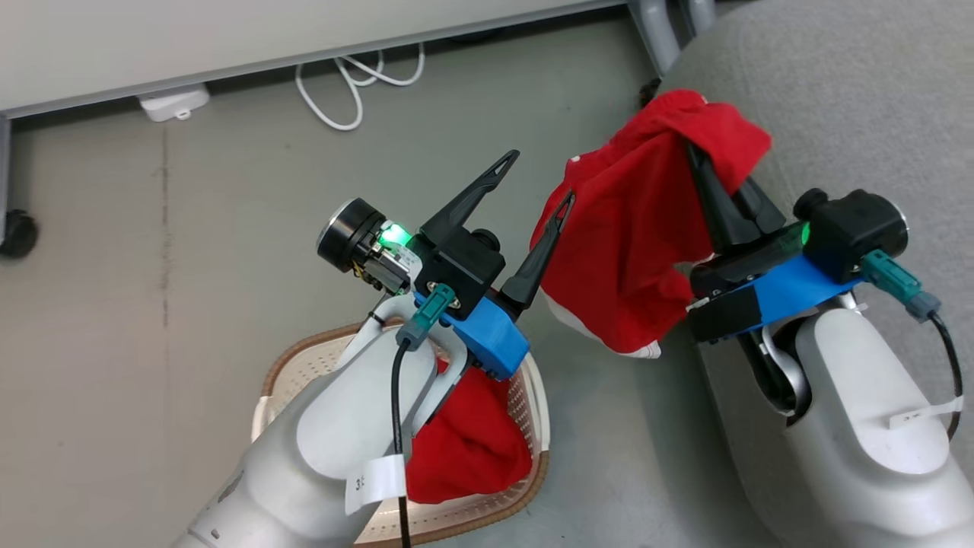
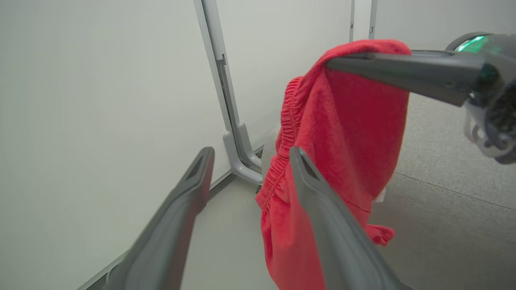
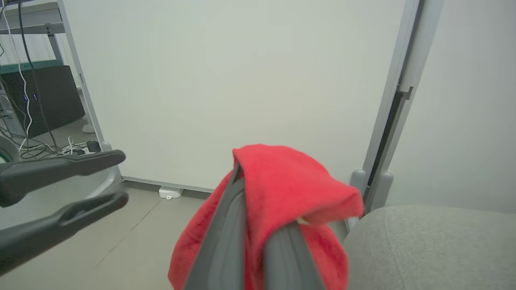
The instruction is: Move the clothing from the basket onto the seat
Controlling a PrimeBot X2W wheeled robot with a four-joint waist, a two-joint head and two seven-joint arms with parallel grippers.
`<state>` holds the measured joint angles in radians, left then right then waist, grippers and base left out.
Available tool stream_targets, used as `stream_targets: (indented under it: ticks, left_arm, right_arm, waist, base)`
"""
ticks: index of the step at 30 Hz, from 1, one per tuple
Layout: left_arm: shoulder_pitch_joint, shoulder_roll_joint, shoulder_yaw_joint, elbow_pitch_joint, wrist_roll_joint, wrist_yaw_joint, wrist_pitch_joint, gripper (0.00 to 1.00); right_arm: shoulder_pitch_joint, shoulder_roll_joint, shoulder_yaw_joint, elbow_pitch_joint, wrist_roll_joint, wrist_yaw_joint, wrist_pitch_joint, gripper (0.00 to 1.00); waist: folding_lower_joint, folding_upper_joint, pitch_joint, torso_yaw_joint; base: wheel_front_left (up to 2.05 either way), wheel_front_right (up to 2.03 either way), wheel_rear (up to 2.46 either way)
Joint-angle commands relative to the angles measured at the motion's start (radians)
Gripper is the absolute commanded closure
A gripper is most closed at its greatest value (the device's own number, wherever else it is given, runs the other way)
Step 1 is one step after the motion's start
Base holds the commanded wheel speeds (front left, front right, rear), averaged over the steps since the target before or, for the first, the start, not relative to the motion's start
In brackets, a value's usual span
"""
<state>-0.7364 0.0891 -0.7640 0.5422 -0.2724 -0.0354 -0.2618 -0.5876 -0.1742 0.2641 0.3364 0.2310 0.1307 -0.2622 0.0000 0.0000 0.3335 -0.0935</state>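
Note:
My right gripper is shut on a red garment with a white hem, which hangs from its fingertips in the air at the edge of the grey seat. In the left wrist view this garment shows an elastic waistband. In the right wrist view it drapes over my fingers. My left gripper is open and empty, just left of the hanging cloth and apart from it. A second red garment lies in the cream basket below my left forearm.
A white partition on grey feet stands behind. On the floor by it lie a white power strip and a looped cable. A caster wheel sits at the far left.

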Motion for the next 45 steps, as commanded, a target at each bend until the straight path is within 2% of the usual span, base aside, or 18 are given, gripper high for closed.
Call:
stream_targets:
  ticks: [1, 14, 24, 37, 45]
  left_arm:
    - [-0.013, 0.002, -0.006, 0.004, 0.006, -0.001, -0.005, 0.0]
    - [-0.054, 0.004, -0.052, 0.032, 0.028, -0.02, 0.002, 0.0]
    - [-0.069, 0.008, -0.088, 0.044, 0.036, -0.034, 0.008, 0.0]
    - [-0.07, -0.007, -0.125, 0.058, 0.025, -0.039, 0.004, 0.0]
    - [-0.075, 0.01, -0.119, 0.048, 0.023, -0.023, 0.002, 0.0]
  right_arm:
    - [0.008, -0.001, -0.012, -0.009, -0.004, 0.0, -0.004, 1.0]
    - [0.063, 0.015, -0.175, -0.068, -0.013, 0.0, -0.004, 1.0]
    - [0.111, 0.028, -0.26, -0.09, -0.018, 0.0, -0.004, 1.0]
    - [0.155, 0.044, -0.304, -0.1, -0.022, 0.0, -0.004, 1.0]
    - [0.064, 0.016, -0.292, -0.138, -0.043, 0.0, -0.004, 1.0]
  waist:
    - [0.0, 0.0, 0.023, -0.032]
    - [0.0, 0.0, 0.096, -0.151]
    - [0.0, 0.0, 0.12, -0.218]
    - [0.0, 0.0, 0.124, -0.238]
    - [0.0, 0.0, 0.137, -0.236]
  base:
    - [0.0, 0.0, 0.0]
    - [0.0, 0.0, 0.0]
    - [0.0, 0.0, 0.0]
    - [0.0, 0.0, 0.0]
    - [0.0, 0.0, 0.0]
